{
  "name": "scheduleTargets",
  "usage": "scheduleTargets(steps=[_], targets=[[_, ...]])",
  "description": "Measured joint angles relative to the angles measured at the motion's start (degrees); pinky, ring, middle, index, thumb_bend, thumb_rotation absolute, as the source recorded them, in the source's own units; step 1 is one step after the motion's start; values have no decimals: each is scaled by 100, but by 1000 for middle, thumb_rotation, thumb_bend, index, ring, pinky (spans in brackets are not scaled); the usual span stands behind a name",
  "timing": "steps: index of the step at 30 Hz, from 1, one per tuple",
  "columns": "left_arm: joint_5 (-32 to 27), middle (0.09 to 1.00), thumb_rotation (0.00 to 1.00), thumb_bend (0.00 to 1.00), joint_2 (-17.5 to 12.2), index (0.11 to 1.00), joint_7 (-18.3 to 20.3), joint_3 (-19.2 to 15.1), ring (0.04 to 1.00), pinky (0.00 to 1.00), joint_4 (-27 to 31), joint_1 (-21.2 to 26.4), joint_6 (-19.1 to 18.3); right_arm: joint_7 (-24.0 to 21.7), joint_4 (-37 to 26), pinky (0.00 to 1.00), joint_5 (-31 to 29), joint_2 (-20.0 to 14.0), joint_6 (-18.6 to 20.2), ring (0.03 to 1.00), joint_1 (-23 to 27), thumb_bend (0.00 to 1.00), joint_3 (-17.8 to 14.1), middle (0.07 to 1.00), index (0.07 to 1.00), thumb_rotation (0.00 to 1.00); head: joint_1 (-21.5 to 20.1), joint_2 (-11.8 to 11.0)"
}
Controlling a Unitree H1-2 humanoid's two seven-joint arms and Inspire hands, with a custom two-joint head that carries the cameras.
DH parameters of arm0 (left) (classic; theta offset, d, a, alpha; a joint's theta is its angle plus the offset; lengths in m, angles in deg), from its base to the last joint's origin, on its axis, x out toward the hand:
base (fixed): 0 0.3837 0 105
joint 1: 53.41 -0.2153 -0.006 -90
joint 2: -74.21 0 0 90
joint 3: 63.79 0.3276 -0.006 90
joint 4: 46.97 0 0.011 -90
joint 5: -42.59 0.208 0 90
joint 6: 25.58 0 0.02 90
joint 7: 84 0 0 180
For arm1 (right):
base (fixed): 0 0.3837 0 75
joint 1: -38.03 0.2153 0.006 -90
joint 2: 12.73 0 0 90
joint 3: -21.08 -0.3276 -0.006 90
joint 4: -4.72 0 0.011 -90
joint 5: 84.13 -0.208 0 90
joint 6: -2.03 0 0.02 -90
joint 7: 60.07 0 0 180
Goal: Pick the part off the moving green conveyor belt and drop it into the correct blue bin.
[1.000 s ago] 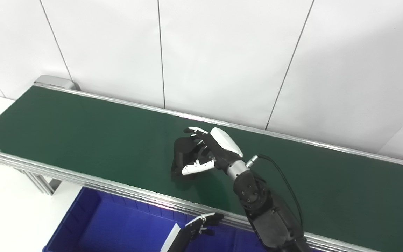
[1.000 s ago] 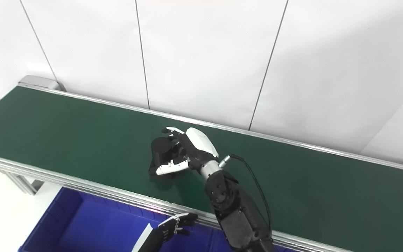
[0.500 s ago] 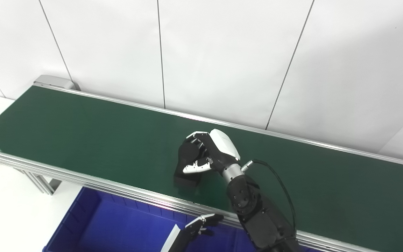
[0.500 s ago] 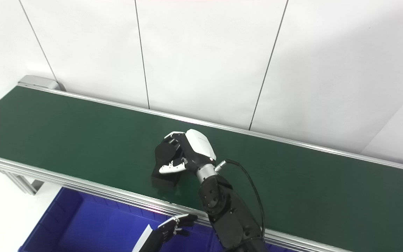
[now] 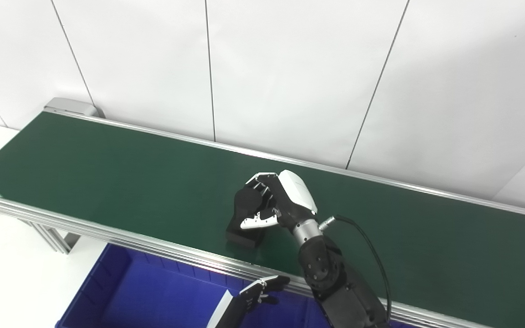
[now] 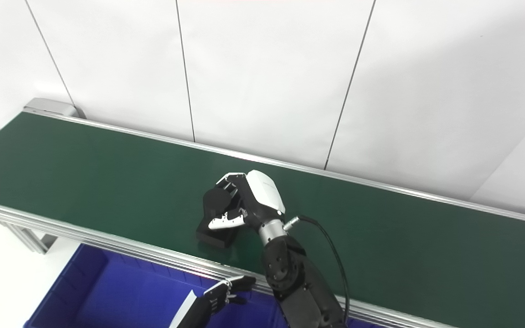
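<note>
A black part (image 5: 244,214), a block with a rounded top, stands on the green conveyor belt (image 5: 107,173) near its front edge. My right hand (image 5: 276,202) is wrapped around it, fingers over the far side and thumb across the front, shut on it. The part's base looks tilted toward the front rail; I cannot tell if it touches the belt. My left hand (image 5: 260,291) hovers low over the blue bin (image 5: 153,296), its dark fingers loosely curled with nothing in them.
The belt's aluminium front rail (image 5: 107,234) runs between the part and the blue bin below. A white panelled wall stands behind the belt. White floor lies at the left, with the conveyor's legs (image 5: 53,237).
My right hand closed from open fingers onto the black part, then drew it slightly toward the front rail. The left hand stayed put.
</note>
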Motion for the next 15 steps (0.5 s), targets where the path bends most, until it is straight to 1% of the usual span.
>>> scheduleTargets(steps=[2,3,4,5,6,7,9,11,12,13,15], targets=[[-2,841,308,973,2,772,42,-57,829,751,17,-27,0,-3,-467,340,-65,-98,0,381,-224,502,-109,480,556,0,-18,9],[-5,842,307,974,4,772,63,-84,831,756,33,-60,0,-3,-682,342,-93,-148,0,381,-338,502,-140,481,557,0,-70,35],[-28,845,309,970,3,775,88,-108,836,766,54,-98,0,-14,-894,335,-136,-200,1,382,-453,502,-192,486,556,0,-140,114],[-52,847,310,968,2,777,110,-124,838,771,81,-124,0,-21,-1073,330,-164,-253,2,382,-566,501,-241,489,555,0,-150,123],[-60,847,315,970,3,780,141,-138,837,768,131,-155,0,-47,-1292,330,-189,-320,12,383,-697,501,-299,492,554,0,-150,123],[-81,848,318,970,7,783,170,-150,836,761,177,-177,0,-84,-1524,326,-213,-380,17,383,-826,501,-368,493,553,0,-202,193],[-121,853,328,964,28,793,250,-174,841,755,219,-201,0,-127,-2020,327,-271,-494,34,384,-1123,502,-528,491,550,0,-273,229],[-120,859,333,956,48,800,270,-200,848,755,229,-237,0,-136,-2392,316,-310,-544,39,381,-1332,502,-687,491,553,0,-378,316],[-120,860,335,955,46,801,277,-210,849,755,244,-250,0,-139,-2555,309,-335,-557,55,379,-1441,501,-785,492,555,0,-378,317],[-118,861,339,951,46,803,291,-221,853,756,287,-272,0,-147,-2695,301,-361,-572,81,379,-1538,501,-856,497,554,0,-422,395],[-121,863,343,945,50,806,330,-263,858,762,414,-329,0,-216,-3093,300,-393,-617,155,384,-1769,502,-976,503,550,0,-431,413]])
